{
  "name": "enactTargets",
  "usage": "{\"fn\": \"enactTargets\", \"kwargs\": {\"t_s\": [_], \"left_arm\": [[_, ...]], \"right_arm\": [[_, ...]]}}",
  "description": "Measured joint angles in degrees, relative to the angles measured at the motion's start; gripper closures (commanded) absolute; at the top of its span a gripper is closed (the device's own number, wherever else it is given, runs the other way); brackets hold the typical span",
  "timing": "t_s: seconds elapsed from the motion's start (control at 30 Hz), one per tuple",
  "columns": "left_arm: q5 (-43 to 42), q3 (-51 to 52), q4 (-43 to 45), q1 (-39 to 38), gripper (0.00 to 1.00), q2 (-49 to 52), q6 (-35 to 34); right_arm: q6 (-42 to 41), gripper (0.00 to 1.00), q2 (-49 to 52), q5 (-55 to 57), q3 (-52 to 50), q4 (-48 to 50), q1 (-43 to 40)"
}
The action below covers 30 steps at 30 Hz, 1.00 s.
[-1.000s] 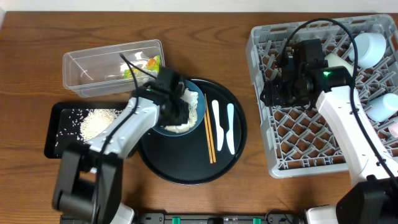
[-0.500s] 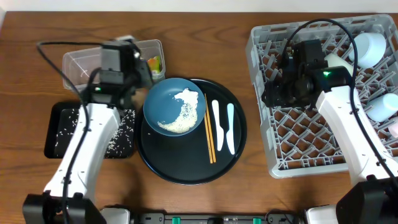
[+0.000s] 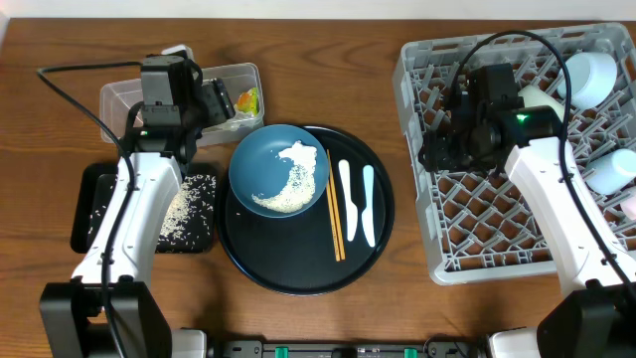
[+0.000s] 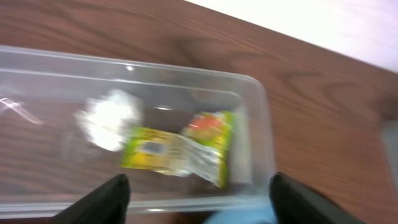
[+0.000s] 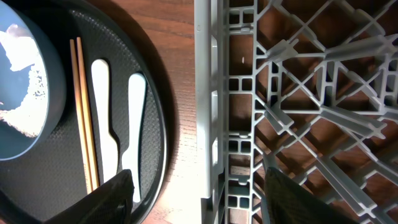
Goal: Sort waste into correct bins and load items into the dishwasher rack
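Note:
My left gripper (image 3: 221, 102) hangs open over the clear plastic tub (image 3: 129, 104), nothing between its fingers (image 4: 106, 200). Inside the tub (image 4: 186, 68) lie a crumpled white tissue (image 4: 109, 118) and the yellow-green wrapper (image 4: 180, 146). Loose rice (image 3: 184, 209) covers the shallow black tray (image 3: 94, 214). The dark blue plate (image 3: 278, 169), smeared with white rice, sits on the round black tray (image 3: 298, 268) beside two orange chopsticks (image 3: 336, 214) and two white utensils (image 3: 358, 199). My right gripper (image 3: 437, 149) is open and empty above the left rim (image 5: 208, 93) of the grey dishwasher rack (image 3: 497, 219).
A white cup (image 3: 591, 75) and a light blue cup (image 3: 616, 169) stand in the rack's right side. Bare wood shows between the round tray and the rack. The tub and the black tray sit close together at the left.
My left arm swung from the blue plate to above the clear tub and its jaws opened; a white tissue now lies in the tub. The right arm has not moved.

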State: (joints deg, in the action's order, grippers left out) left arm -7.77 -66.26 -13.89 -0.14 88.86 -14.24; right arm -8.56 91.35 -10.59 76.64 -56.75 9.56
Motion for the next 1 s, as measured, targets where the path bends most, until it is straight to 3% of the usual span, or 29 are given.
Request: {"fn": "enactTargets", "kwargs": {"t_s": [0.23,0.5,0.87,0.93,1.0], "left_arm": [[-9.03,0.02,-3.93,-6.51,0.37,0.00,-1.18],[-7.87,0.39,-3.87,-17.07,0.36,4.37,-1.44],[-6.82,1.01,-3.45,-18.62,0.36,15.32,-1.68],[-6.84,1.01,-3.32,-18.62,0.45,16.50,-2.10],[-6.82,1.01,-3.26,-18.62,0.65,17.38,-2.58]], "right_arm": [[0.00,0.36,0.02,0.07,0.00,0.04,0.00],[0.00,0.36,0.02,0.07,0.00,-0.15,0.00],[0.00,0.36,0.02,0.09,0.00,-0.44,0.00],[0.00,0.36,0.02,0.09,0.00,-0.44,0.00],[0.00,0.36,0.02,0.09,0.00,-0.46,0.00]]}}
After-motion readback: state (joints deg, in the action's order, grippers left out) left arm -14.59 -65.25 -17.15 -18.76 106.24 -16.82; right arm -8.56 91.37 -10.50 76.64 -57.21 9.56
